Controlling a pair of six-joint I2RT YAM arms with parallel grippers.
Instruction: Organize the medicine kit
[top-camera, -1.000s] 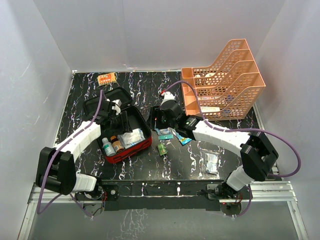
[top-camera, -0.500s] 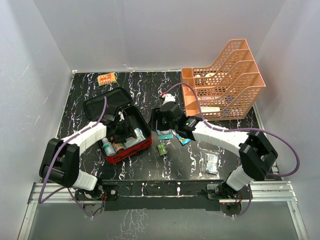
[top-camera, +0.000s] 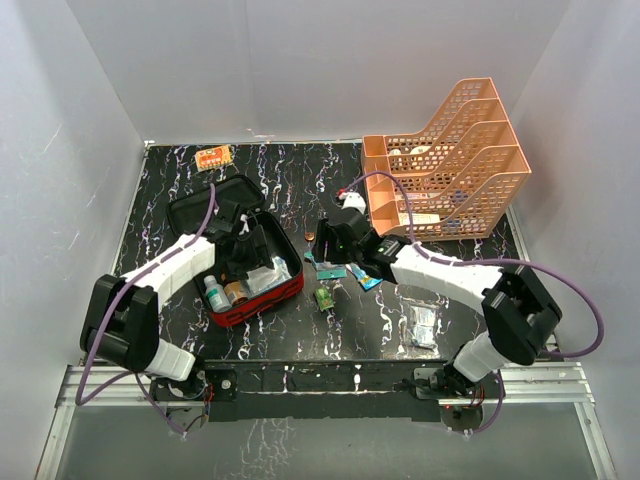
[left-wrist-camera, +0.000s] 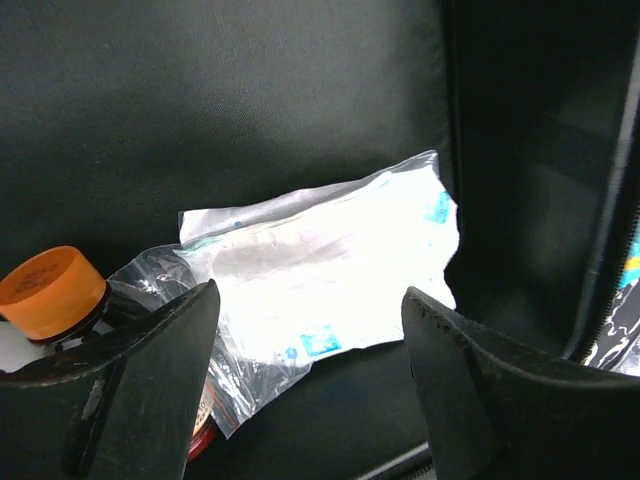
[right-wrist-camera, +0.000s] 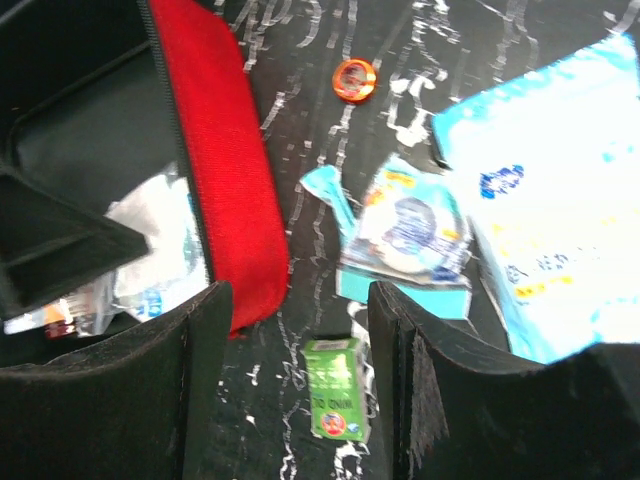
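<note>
Newly, left claw (left-wrist-camera: 310, 300) has widened, well open and empty, inside the red medicine kit (top-camera: 265, 297) left of centre on the table (top-camera: 300, 180), clear packet (left-wrist-camera: 320, 265) released onto its lining, one item stowed; right claw (right-wrist-camera: 295, 290), open and empty, over a loose blue sachet (right-wrist-camera: 410, 235).

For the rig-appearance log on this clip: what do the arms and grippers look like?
Both arms have white link shells with boxy black joints: left arm, right arm. A purple cable loops along each. The left gripper and right gripper have matte black, wedge-shaped fingers. No markings are readable.
</note>
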